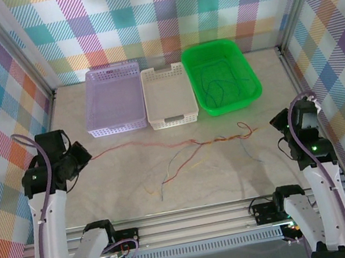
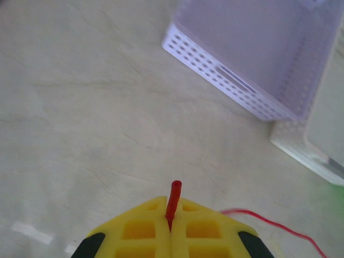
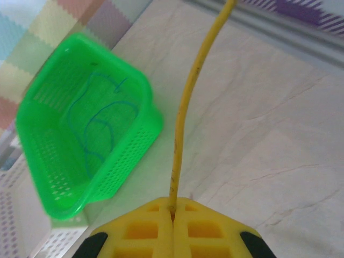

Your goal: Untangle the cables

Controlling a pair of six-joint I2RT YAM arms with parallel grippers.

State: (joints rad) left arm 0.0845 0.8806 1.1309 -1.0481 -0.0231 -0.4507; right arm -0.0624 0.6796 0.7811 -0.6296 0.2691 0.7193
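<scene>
Left wrist view: my left tool [image 2: 171, 219] has its yellow pads pressed together on the end of the red cable [image 2: 173, 194]. A short stub pokes out past the tips, and the rest trails off to my right over the counter [image 2: 80, 134]. On the other wrist, my right tool [image 3: 172, 215] is likewise closed, pinching the yellow cable [image 3: 185, 107], which rises straight away from the tips and runs out of frame.

From above, the tools sit at opposite sides of the counter, and the cables lie between them in one thin line running left to right. The red one reaches from my left tool across to the knot [image 1: 218, 139], where the strands twist together. That knot lies much nearer my right arm than my left. A few loose ends [image 1: 167, 175] droop from the line toward the near edge. I cannot follow the yellow strand all the way into the knot from this height.

So the long axis runs across me, from tool to tool. I judge that drawing the tools apart along that line would only tighten the twist. The move turns on working at the knot itself, and my right arm has the shorter reach.

Beyond the cables stand the purple basket [image 2: 215, 69], the white basket [image 2: 303, 150] and the green basket [image 3: 126, 161]. A blue cable [image 3: 88, 126] is already curled inside the green one.
</scene>
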